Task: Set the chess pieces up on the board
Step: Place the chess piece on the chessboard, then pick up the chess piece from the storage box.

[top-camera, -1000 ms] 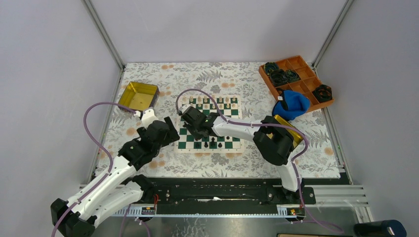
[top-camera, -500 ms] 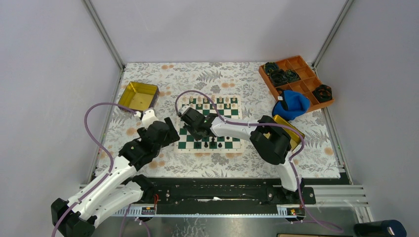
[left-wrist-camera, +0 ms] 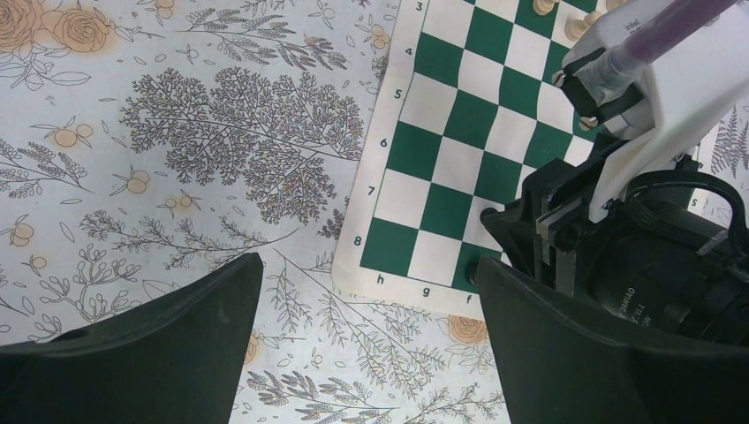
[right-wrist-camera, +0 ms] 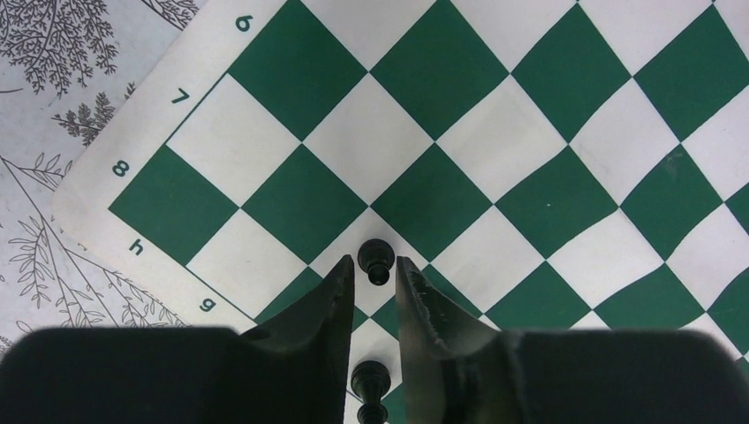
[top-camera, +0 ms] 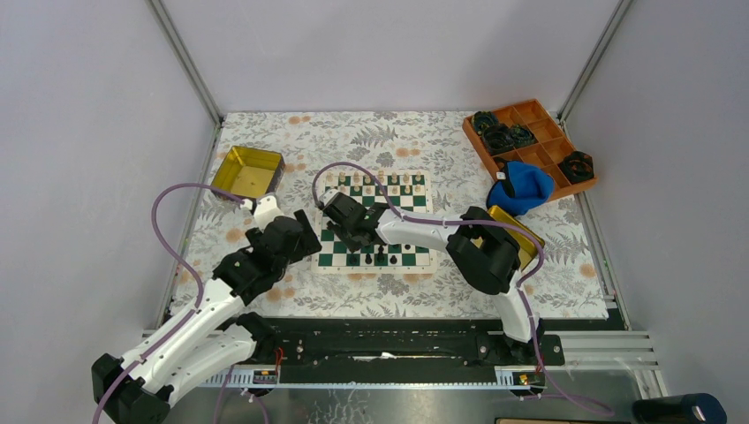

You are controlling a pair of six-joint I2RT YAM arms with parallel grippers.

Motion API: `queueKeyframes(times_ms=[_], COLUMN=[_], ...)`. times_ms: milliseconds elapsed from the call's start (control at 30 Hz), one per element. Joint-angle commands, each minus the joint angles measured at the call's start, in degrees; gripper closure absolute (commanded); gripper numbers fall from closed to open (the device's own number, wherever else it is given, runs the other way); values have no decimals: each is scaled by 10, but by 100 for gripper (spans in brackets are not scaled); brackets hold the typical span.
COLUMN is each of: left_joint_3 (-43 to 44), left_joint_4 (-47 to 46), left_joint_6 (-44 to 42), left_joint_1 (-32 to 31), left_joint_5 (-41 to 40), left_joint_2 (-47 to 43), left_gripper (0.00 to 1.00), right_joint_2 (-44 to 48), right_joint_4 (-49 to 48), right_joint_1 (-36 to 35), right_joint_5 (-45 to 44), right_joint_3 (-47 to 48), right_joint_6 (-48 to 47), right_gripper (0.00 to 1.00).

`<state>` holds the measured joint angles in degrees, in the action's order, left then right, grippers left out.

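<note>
Two grippers in play. Left gripper [left-wrist-camera: 368, 261] hangs wide open and empty, well above the floral desk [left-wrist-camera: 221, 132], just off the board's [left-wrist-camera: 450, 132] left edge near the h8 corner. It touches nothing.

Board lies flat mid-desk. Cream pieces [top-camera: 380, 181] line the far rows, and a few black pieces [top-camera: 380, 258] stand on the near rows.

Right gripper [right-wrist-camera: 374, 261] is down over the board's near-left area, jaws only narrowly parted. One black pawn [right-wrist-camera: 377, 252] stands upright between the tips on a white square by the g file. A slim gap shows on each side of it, so this reads as no grip. Another black piece [right-wrist-camera: 369, 378] sits further back between the fingers, close to the pawn.

Handling, as a judgement:
- The pawn is tiny, light and rigid, with a smooth, rounded head that is likely slippery.
- Its narrow base means a sideways nudge from either finger would probably tip it.
- Best hold is a pinch at the neck or head from straight above, with the tips centred on it.
- Any lift should go straight up, to clear the piece behind.
- The board looks like a thin mat with slight waves, so a dragging fingertip could shift or wrinkle it.
</note>
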<state>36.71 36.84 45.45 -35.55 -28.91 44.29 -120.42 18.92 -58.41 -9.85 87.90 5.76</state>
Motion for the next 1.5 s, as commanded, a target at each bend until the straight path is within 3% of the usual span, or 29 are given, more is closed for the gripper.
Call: queueKeyframes(times_ms=[0, 100, 433, 833, 967, 1267, 1467], left_joint_3=[-6, -5, -4, -13, -17, -21, -32], left_joint_4=[-23, -23, -17, -16, -24, -38, -42], left_joint_6=[1, 1, 3, 10, 8, 1, 7], left_joint_1=[4, 4, 4, 3, 3, 3, 1], left_joint_5=[-2, -3, -7, -8, -4, 19, 34], left_joint_2=[1, 1, -2, -18, -17, -10, -41], left_gripper=[1, 1, 1, 1, 1, 1, 1], right_joint_2=[12, 20, 72, 234, 298, 481, 540], right_joint_4=[-9, -13, -15, -20, 7, 18, 12], right_joint_1=[-6, -6, -6, 16, 80, 277, 380], right_joint_5=[-7, -5, -22, -146, -179, -179, -153], right_joint_3=[16, 13, 5, -59, -105, -308, -410], right_joint_6=[-11, -13, -16, 15, 67, 171, 214], right_gripper=[68, 63, 62, 57, 57, 56, 56])
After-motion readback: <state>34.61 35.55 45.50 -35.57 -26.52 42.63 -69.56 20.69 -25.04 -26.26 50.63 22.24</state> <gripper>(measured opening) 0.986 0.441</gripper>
